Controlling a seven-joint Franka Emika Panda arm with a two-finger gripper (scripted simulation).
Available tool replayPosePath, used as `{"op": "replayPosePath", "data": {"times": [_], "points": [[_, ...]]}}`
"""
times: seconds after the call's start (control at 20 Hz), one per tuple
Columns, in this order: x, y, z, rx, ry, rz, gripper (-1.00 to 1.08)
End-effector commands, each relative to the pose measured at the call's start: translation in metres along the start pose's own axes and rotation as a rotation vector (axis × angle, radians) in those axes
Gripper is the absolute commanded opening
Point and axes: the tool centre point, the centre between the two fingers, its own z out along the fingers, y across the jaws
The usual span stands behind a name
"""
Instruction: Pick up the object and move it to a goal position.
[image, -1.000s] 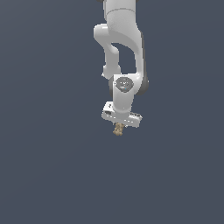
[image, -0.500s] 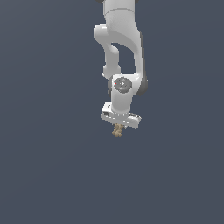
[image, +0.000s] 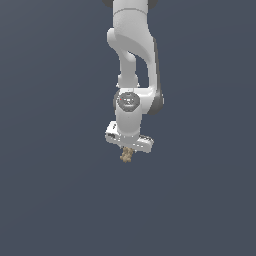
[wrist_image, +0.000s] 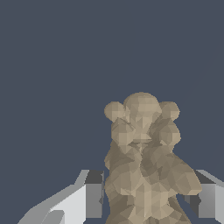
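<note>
Object (wrist_image: 144, 166) clamped in end effector (image: 128, 149); only wrist view shows fingers (wrist_image: 92, 194)

The lump (image: 126, 155) is tan-brown, knobbly and elongated, hanging upright beneath the end effector (image: 128, 150), pinched between its two fingers (wrist_image: 93, 194) against plain grey.

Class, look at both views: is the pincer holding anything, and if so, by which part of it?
Yes. The pincer holds the knobbly tan lump between its two fingers, gripped at the end nearest the wrist; the rounded far end juts out free.
</note>
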Motion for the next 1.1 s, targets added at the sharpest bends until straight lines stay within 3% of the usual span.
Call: {"op": "replayPosePath", "data": {"times": [0.0,0.5,1.05], "points": [[0.017,0.009,-0.005,0.000,0.000,0.000,-1.00],[0.080,0.041,-0.021,0.000,0.000,0.000,-1.00],[0.110,0.054,-0.028,0.000,0.000,0.000,-1.00]]}}
